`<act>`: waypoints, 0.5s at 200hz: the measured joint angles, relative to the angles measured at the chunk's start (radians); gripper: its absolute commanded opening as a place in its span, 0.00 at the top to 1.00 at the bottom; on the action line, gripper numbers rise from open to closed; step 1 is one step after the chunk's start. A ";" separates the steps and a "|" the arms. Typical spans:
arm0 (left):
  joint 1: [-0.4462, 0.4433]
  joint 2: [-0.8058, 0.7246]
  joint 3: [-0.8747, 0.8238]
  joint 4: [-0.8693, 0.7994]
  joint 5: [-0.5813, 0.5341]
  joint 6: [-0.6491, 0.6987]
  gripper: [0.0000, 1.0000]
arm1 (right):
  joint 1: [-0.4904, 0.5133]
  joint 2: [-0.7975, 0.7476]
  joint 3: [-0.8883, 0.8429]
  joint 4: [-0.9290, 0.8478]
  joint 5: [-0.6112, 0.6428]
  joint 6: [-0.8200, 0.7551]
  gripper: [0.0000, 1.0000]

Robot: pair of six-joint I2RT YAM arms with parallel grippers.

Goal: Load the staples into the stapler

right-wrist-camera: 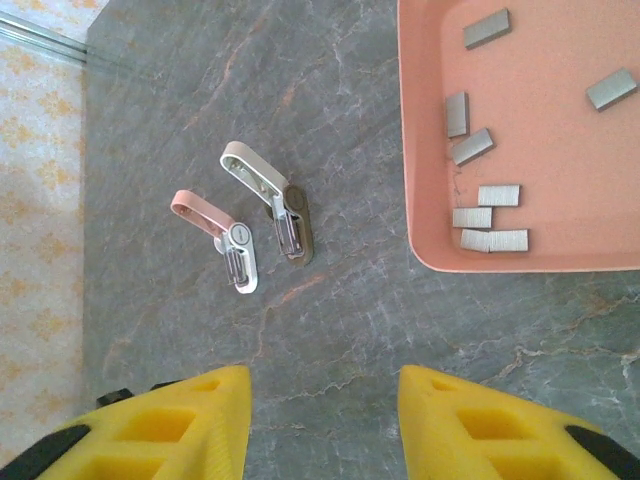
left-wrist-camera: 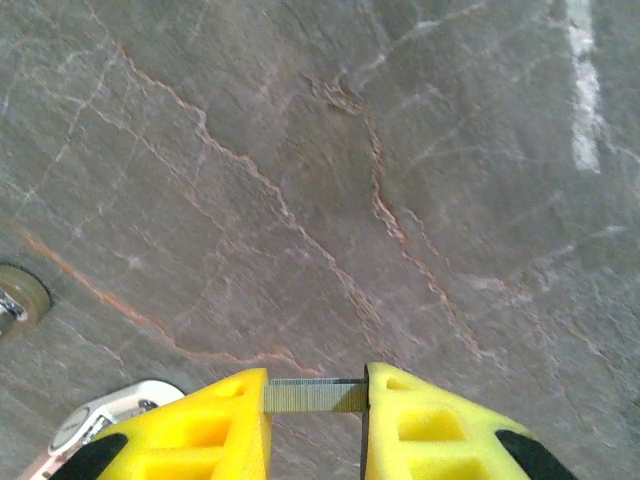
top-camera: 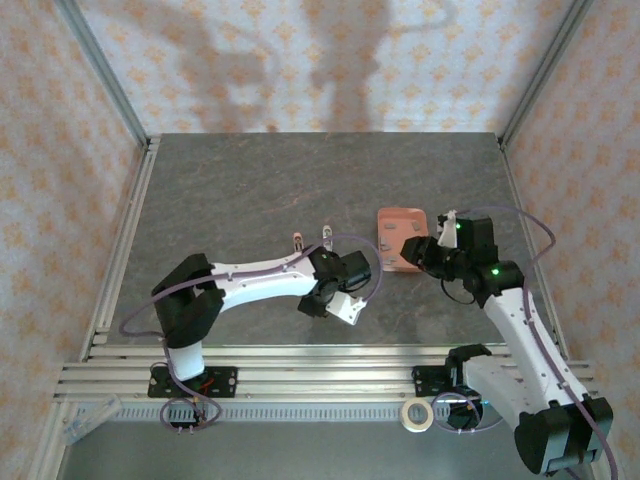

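The left arm [top-camera: 260, 280] reaches in over the middle of the grey table [top-camera: 230, 190]. Its wrist camera shows the left pincer [left-wrist-camera: 315, 390] pressed onto a strip [left-wrist-camera: 315, 396] of staples. The strip is held flat between the two yellow fingers [left-wrist-camera: 200, 425], one end against each, above bare table.

Further back from that arm, near the table's middle, lies the stapler [right-wrist-camera: 213, 238] – pale pink, with its silver channel swung out from the pink arm. A white stapler [right-wrist-camera: 268, 195] lies just beside it on the tray side, also opened out. The two are close, but whether they touch I cannot tell. Nothing grips either one.

Right of them, apart from both, sits the pink tray [right-wrist-camera: 550, 160]. Loose staples [right-wrist-camera: 498, 195] lie scattered in it as several short grey strips, four of them bunched near one corner and the others spread toward the far side.

The right arm [top-camera: 510, 310] comes in from the right – in the top view its wrist sits at the tray's right edge. The right pincer [right-wrist-camera: 320, 420] is part open with nothing between its fingers [right-wrist-camera: 170, 420]. It hangs over the pink tray, with the staplers ahead to its left.
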 measured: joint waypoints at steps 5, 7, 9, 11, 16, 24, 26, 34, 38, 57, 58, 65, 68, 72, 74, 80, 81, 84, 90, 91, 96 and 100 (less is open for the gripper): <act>-0.003 0.012 0.008 -0.001 -0.004 0.000 0.76 | 0.000 0.000 0.003 -0.004 0.001 -0.004 0.58; -0.003 0.015 0.010 -0.001 -0.006 0.000 0.76 | 0.000 0.000 0.003 -0.006 0.002 -0.004 0.58; -0.005 0.020 0.012 -0.001 -0.007 0.000 0.76 | 0.000 -0.001 0.004 -0.008 0.003 -0.006 0.58; -0.005 0.025 0.015 -0.001 -0.010 0.000 0.76 | 0.000 -0.001 0.004 -0.010 0.003 -0.008 0.58; -0.007 0.035 0.022 -0.001 -0.013 0.000 0.76 | 0.000 -0.001 0.006 -0.016 0.003 -0.010 0.58; -0.011 0.050 0.030 -0.002 -0.014 0.001 0.76 | 0.000 -0.001 0.009 -0.025 0.007 -0.016 0.58; -0.011 0.054 0.032 -0.001 -0.015 0.000 0.76 | 0.000 -0.001 0.010 -0.026 0.007 -0.016 0.58; -0.013 0.067 0.040 -0.001 -0.017 0.000 0.76 | 0.000 -0.001 0.012 -0.034 0.011 -0.023 0.58; -0.014 0.072 0.043 -0.001 -0.017 0.000 0.76 | 0.000 -0.002 0.013 -0.037 0.011 -0.023 0.58; -0.019 0.101 0.060 -0.002 -0.021 -0.001 0.76 | 0.000 -0.002 0.017 -0.050 0.023 -0.034 0.58; -0.020 0.104 0.061 -0.002 -0.021 -0.001 0.76 | 0.000 -0.002 0.017 -0.050 0.023 -0.034 0.58; -0.023 0.115 0.067 -0.002 -0.021 -0.001 0.76 | 0.000 -0.002 0.018 -0.054 0.026 -0.037 0.58; -0.024 0.120 0.069 -0.001 -0.022 -0.001 0.76 | 0.000 -0.002 0.018 -0.055 0.027 -0.037 0.58; -0.024 0.128 0.073 -0.002 -0.022 -0.001 0.76 | 0.000 -0.003 0.018 -0.057 0.029 -0.038 0.58; -0.026 0.130 0.074 -0.002 -0.022 -0.002 0.76 | 0.000 -0.003 0.018 -0.058 0.029 -0.038 0.58; -0.026 0.140 0.077 -0.001 -0.022 -0.002 0.76 | 0.000 -0.005 0.018 -0.061 0.030 -0.040 0.58; -0.027 0.142 0.079 -0.001 -0.022 -0.002 0.76 | 0.000 -0.005 0.018 -0.062 0.030 -0.041 0.58; -0.029 0.146 0.080 -0.001 -0.022 -0.004 0.76 | 0.000 -0.006 0.018 -0.063 0.031 -0.041 0.58; -0.031 0.154 0.082 -0.001 -0.022 -0.005 0.76 | 0.000 -0.008 0.018 -0.065 0.033 -0.041 0.58; -0.031 0.156 0.083 -0.001 -0.022 -0.005 0.76 | 0.000 -0.008 0.018 -0.066 0.033 -0.041 0.58; -0.032 0.162 0.085 -0.001 -0.022 -0.005 0.75 | 0.000 -0.010 0.018 -0.067 0.033 -0.041 0.58; -0.033 0.166 0.086 -0.001 -0.022 -0.005 0.75 | 0.000 -0.011 0.018 -0.068 0.033 -0.041 0.58</act>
